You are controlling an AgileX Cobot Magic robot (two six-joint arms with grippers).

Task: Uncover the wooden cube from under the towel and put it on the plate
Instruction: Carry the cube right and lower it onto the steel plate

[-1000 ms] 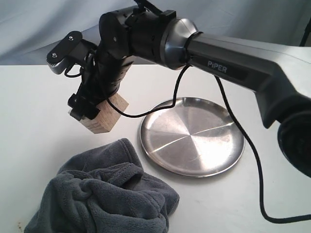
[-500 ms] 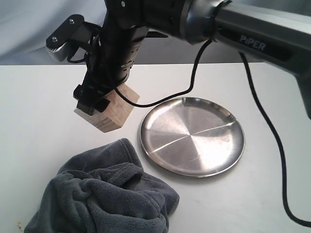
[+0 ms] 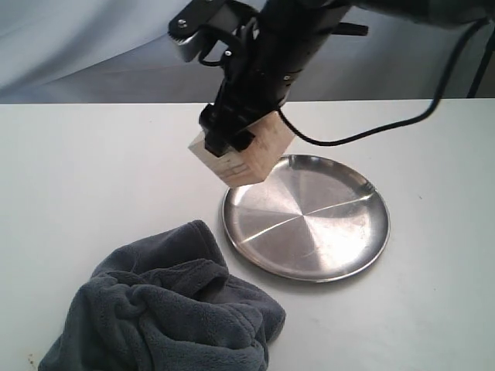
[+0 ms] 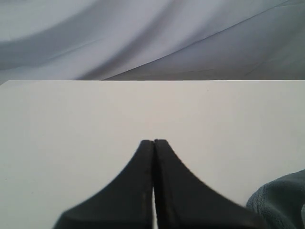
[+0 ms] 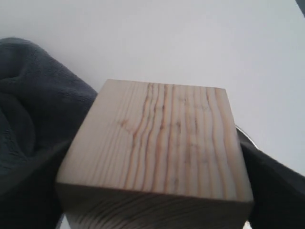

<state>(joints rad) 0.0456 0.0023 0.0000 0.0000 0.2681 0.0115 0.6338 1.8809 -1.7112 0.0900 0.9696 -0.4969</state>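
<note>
The pale wooden cube (image 3: pixel 246 151) hangs in the air above the table, over the far-left rim of the steel plate (image 3: pixel 325 232). My right gripper (image 3: pixel 232 135) is shut on it from above. In the right wrist view the cube (image 5: pixel 159 148) fills the middle, with a dark finger (image 5: pixel 274 191) at its side. The dark grey towel (image 3: pixel 166 309) lies crumpled at the front left, off the cube, and shows again as the towel (image 5: pixel 33 105) beside the cube. My left gripper (image 4: pixel 153 143) is shut on nothing over bare table, with the towel's edge (image 4: pixel 281 200) at the corner.
A black cable (image 3: pixel 371 131) trails from the right arm over the table behind the plate. A pale grey backdrop cloth (image 3: pixel 85 46) hangs behind the white table (image 3: pixel 93 170).
My right gripper has carried the cube up and to the right, from beside the towel to over the plate's left rim. Towel and plate have not moved.
</note>
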